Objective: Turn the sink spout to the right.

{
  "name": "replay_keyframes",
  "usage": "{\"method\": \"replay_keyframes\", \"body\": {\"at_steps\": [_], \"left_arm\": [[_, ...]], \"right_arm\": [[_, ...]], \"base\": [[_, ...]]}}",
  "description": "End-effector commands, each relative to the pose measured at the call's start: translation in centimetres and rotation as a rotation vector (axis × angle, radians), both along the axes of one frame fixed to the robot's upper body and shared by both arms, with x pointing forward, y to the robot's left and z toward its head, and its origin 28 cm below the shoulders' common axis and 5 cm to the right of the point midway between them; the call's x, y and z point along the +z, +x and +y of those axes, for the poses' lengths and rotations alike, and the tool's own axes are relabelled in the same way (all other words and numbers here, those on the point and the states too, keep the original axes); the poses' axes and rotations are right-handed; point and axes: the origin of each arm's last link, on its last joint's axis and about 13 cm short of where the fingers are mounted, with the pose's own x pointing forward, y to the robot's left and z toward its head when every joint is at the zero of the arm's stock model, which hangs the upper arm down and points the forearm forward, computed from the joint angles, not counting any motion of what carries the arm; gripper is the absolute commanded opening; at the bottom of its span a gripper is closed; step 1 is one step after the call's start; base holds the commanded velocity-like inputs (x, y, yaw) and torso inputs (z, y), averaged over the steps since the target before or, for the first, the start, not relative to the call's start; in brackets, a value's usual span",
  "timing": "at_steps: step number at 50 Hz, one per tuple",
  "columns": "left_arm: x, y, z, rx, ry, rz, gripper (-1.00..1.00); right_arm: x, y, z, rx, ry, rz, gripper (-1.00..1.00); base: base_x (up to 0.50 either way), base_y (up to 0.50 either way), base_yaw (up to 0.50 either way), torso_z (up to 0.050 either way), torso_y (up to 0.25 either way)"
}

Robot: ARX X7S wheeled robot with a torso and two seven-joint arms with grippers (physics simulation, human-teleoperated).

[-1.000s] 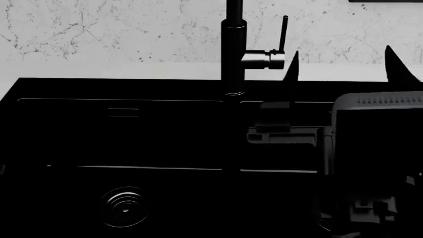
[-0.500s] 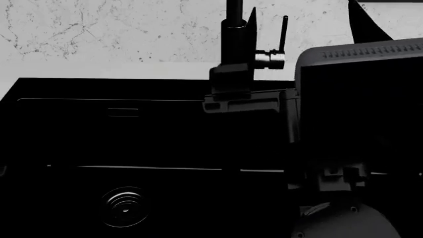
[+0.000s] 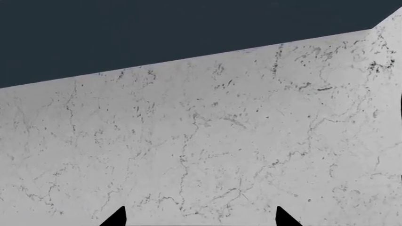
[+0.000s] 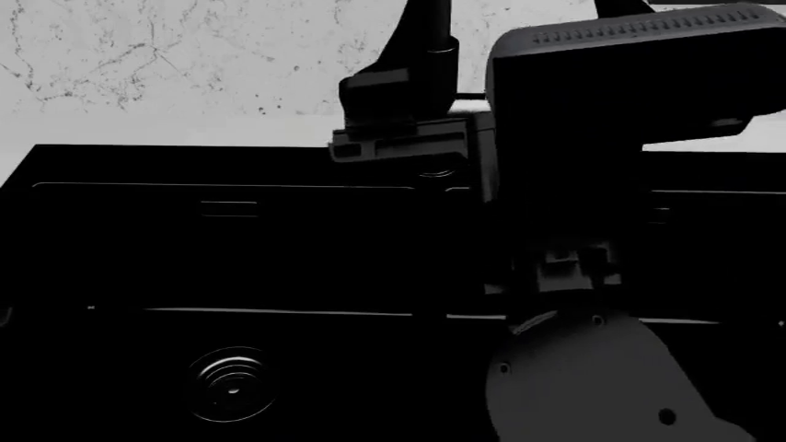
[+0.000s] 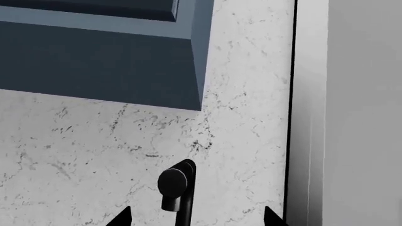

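Observation:
The sink spout (image 4: 440, 26) rises as a slim black tube behind the black sink (image 4: 135, 239), whose round drain (image 4: 231, 384) lies at lower left. My right arm (image 4: 639, 92) is lifted in front of it and hides the lever handle. In the right wrist view the spout's curved top and nozzle (image 5: 176, 183) stand between the spread fingertips of my right gripper (image 5: 196, 217), which is open and not touching the tube. My left gripper (image 3: 201, 219) is open with nothing between its tips, facing the marble wall. It does not show in the head view.
A marble backsplash (image 4: 184, 55) and a strip of white counter (image 4: 184, 129) run behind the sink. A blue cabinet (image 5: 94, 61) hangs above the spout, with a white panel (image 5: 358, 117) beside it. A dark blue surface (image 3: 157, 28) lies past the wall.
My right arm has risen and shifted left. Its fingertips went from beside the lever handle to either side of the spout's upper part, and the arm now covers the handle.

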Motion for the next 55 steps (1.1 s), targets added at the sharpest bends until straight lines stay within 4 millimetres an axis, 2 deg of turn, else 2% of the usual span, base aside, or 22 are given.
{"method": "replay_keyframes", "body": {"at_steps": [1,11,16,34,35,41,55], "left_arm": [[0.2,-0.2,0.0,-0.019,0.006,-0.028,1.00],[0.2,-0.2,0.0,-0.019,0.003,-0.029,1.00],[0.3,-0.3,0.0,-0.020,0.002,-0.029,1.00],[0.3,-0.2,0.0,-0.021,0.000,-0.028,1.00],[0.3,-0.2,0.1,-0.026,-0.007,-0.032,1.00],[0.2,-0.2,0.1,-0.027,-0.009,-0.033,1.00],[0.2,-0.1,0.1,-0.026,-0.006,-0.031,1.00]], "right_arm": [[0.1,1.1,0.6,-0.009,0.049,-0.009,1.00],[0.9,1.8,1.4,-0.007,0.218,0.010,1.00],[0.8,2.1,2.1,0.002,0.225,0.017,1.00],[0.4,3.0,3.1,0.034,0.204,0.041,1.00],[0.1,3.4,3.3,0.037,0.151,0.057,1.00],[0.2,3.7,3.6,0.045,0.132,0.053,1.00],[0.6,5.1,3.2,0.022,0.112,0.052,1.00]], "base": [[0.00,0.00,0.00,0.000,0.000],[0.00,0.00,0.00,0.000,0.000],[0.00,0.00,0.00,0.000,0.000],[0.00,0.00,0.00,0.000,0.000],[0.00,0.00,0.00,0.000,0.000],[0.00,0.00,0.00,0.000,0.000],[0.00,0.00,0.00,0.000,0.000]]}}
